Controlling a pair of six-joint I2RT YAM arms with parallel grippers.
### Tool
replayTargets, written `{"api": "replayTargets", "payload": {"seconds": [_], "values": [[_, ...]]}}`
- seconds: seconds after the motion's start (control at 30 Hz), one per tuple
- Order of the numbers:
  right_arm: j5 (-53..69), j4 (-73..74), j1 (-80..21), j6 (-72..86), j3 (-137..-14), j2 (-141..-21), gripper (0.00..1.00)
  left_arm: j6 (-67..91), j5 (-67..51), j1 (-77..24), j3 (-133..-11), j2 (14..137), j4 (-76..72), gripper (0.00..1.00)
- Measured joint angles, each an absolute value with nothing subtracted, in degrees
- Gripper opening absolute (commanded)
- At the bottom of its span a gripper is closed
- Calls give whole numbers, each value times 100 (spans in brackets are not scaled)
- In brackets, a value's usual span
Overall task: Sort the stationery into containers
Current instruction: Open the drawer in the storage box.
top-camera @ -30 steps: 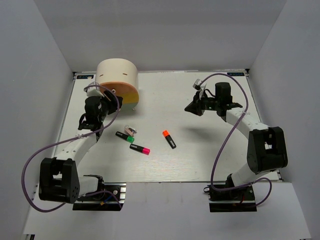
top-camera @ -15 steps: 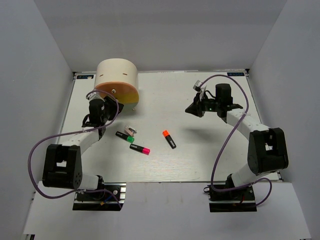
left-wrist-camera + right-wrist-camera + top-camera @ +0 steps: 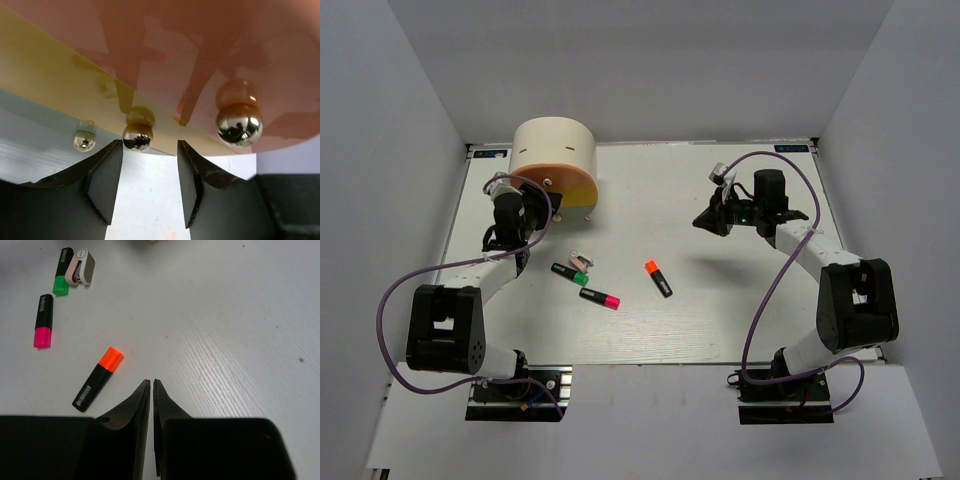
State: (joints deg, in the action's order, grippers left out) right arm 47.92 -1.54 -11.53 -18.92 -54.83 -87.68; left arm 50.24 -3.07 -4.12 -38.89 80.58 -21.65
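Top view: the opening of a drawer is judged to be the step in hand, with nothing sorted yet. The left gripper [image 3: 523, 207] is held right up against the front of the cream unit [image 3: 555, 148], its arm bent back toward the base and the wrist aimed at the drawer fronts. The right gripper [image 3: 706, 220] is held above the tabletop [image 3: 740, 320], its arm folded at the elbow and the fingers pointed toward the middle. Nearer its base and off to its side lie the orange pen [image 3: 658, 278], the pink pen [image 3: 600, 298], the green pen [image 3: 570, 272] and a small pink-and-white piece [image 3: 581, 259] touching the green one. All are well apart from the left gripper.

Left wrist view: the jaws are seen apart, with nothing between them. A brass knob [image 3: 137, 136] on the yellow drawer [image 3: 45, 80] sits just ahead of the gap, toward its left finger. A larger knob [image 3: 239, 125] on the orange drawer [image 3: 210, 45] lies beyond the right finger. The next move is judged to call for a small advance and shift to centre the knob, then a closing and a straight pull.

Right wrist view: the jaws are seen pressed together on nothing. The orange pen lies just ahead and left of the tips; the pink, the green and the small piece lie farther ahead to the left. An opening would be needed before any pick.
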Motion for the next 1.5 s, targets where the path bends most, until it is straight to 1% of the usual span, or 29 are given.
{"api": "replayTargets", "payload": {"seconds": [0.33,0.53,0.7,0.83,0.87,0.9,1.0,1.03,1.07,1.1,1.13,1.2,1.3,1.37,1.5], "values": [[4794,-154,-1135,-1894,-5483,-8768,12,5164,-34,-276,-3889,8075,-2191,55],[4792,-150,-1127,-1916,-5483,-8768,12,5199,-95,-235,-3892,8281,-2344,51],[4792,-148,-1127,-1959,-5483,-8768,12,5260,-178,-235,-3892,8390,-2567,50],[4792,-143,-1127,-1977,-5483,-8768,12,5339,-242,-235,-3889,8466,-2720,43],[4792,-143,-1125,-1979,-5483,-8768,12,5356,-250,-235,-3889,8477,-2762,43],[4792,-141,-1125,-1979,-5483,-8768,12,5363,-263,-235,-3889,8488,-2797,38],[4792,-143,-1125,-1979,-5483,-8768,12,5413,-290,-235,-3879,8506,-2873,31],[4792,-143,-1125,-1981,-5483,-8768,12,5411,-298,-233,-3861,8508,-2904,25],[4792,-143,-1125,-1981,-5483,-8768,12,5433,-298,-231,-3835,8508,-2934,22],[4792,-143,-1125,-1986,-5483,-8768,12,5457,-298,-231,-3787,8508,-3013,22],[4792,-141,-1125,-1992,-5483,-8768,12,5476,-301,-231,-3743,8506,-3085,17],[4792,-141,-1125,-1999,-5483,-8768,12,5505,-301,-231,-3656,8477,-3192,13],[4792,-139,-1125,-2010,-5483,-8768,12,5533,-298,-228,-3472,8344,-3288,12],[4792,-137,-1125,-2016,-5483,-8768,12,5544,-301,-228,-3317,8187,-3308,10],[4794,-137,-1125,-2021,-5483,-8768,12,5548,-320,-220,-3035,7835,-3247,10]]}}
